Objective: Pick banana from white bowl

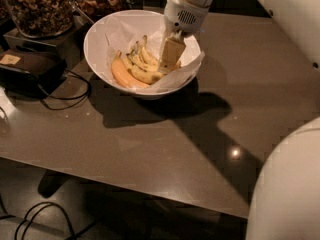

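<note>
The white bowl [100,39] stands at the back of the table, lined with white paper. Several bananas lie in it. The banana [144,76] is the long yellow one, lying beside a smoother orange-tinted banana [124,77]. Shorter yellow bananas [142,59] lie behind it. My gripper [170,55] reaches down into the bowl's right half from above. Its tan tip is at the right end of the bananas, touching or just above them. The gripper hides that end of the fruit.
Glass jars of nuts [37,6] stand behind the bowl at the back left. A black device [30,71] with cables [70,91] lies left of the bowl. The brown tabletop [165,149] stretches forward and right. My white arm [287,184] fills the lower right corner.
</note>
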Robot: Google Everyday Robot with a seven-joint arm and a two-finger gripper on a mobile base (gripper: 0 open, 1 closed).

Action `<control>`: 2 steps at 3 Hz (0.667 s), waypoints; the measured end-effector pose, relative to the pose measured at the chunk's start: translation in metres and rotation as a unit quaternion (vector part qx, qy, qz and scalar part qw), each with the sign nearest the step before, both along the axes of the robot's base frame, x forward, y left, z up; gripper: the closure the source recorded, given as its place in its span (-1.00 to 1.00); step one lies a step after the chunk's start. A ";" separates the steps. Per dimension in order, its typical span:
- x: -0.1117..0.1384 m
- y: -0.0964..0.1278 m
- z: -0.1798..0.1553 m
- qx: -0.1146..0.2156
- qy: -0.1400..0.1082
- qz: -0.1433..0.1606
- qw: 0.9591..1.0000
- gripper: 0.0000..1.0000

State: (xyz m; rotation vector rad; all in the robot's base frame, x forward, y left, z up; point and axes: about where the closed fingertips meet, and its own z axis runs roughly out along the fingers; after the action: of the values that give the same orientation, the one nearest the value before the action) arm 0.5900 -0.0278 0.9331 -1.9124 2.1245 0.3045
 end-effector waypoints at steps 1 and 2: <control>0.002 0.000 -0.006 -0.004 0.008 -0.001 1.000 0.10; -0.001 -0.005 -0.012 -0.012 0.015 -0.007 1.000 0.10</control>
State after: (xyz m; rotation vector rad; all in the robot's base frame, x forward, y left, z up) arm 0.5894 -0.0325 0.9216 -1.9172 2.1685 0.3076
